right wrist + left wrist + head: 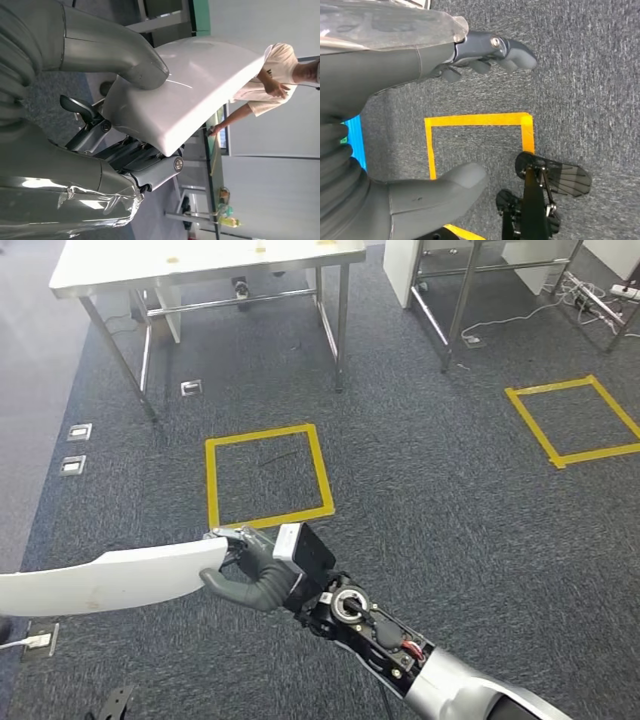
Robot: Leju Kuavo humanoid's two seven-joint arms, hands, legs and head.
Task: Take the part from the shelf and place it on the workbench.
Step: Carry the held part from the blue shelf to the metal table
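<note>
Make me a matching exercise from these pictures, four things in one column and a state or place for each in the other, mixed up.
Things:
1. white part
2. left hand
3. yellow tape square
4. workbench

States or places:
A. on the carpet just ahead of the right hand
B. open, holding nothing
C. held at one end by the right hand
D. stands at the far side, its top bare but for small yellow marks

Pairs: 1-C, 2-B, 3-A, 4-D

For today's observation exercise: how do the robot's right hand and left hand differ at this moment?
The right hand grips the white part by one end, thumb pressed on top; the left hand holds nothing, fingers apart. The right hand reaches forward; the left hand hangs over the carpet. Both are dark grey.
</note>
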